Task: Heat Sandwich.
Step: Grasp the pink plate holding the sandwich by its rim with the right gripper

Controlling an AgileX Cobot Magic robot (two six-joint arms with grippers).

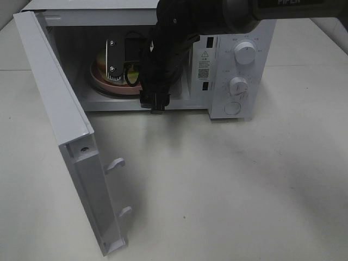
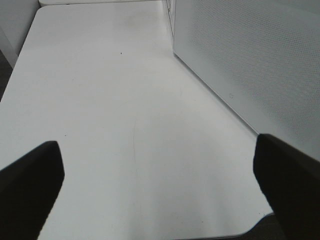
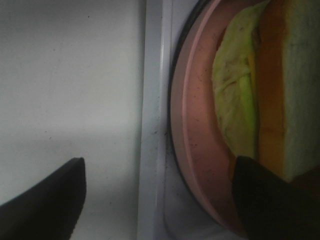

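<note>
At the microwave's (image 1: 217, 103) mouth, your right gripper (image 3: 160, 172) is spread wide and has hold of nothing. One dark fingertip (image 3: 47, 200) hangs over the bare white surface on one side of the sill (image 3: 154, 100). The other (image 3: 272, 200) overlaps the rim of the plate (image 3: 197, 130) and a corner of the sandwich (image 3: 265, 85), and you cannot tell whether it touches either. From the high camera, the arm comes in from the far right and drops into the opening, hiding much of the chamber.

Your sandwich sits on the pink plate inside the microwave, left of the chamber's middle. It is pale bread with a tan crust, its yellow-green filling facing the sill. The plate rests close behind the sill.

Around that, the door (image 1: 54, 109) is swung open to the left and reaches toward the near edge. A knob (image 1: 246, 53) sits above a second one (image 1: 238, 85) on the right of the front face. Everything stands on a white table (image 1: 244, 190).

Your left gripper (image 2: 157, 150) is out of the high view. Its wrist camera shows both fingertips far apart over bare table, gripping nothing, beside a dotted white panel (image 2: 250, 60).
</note>
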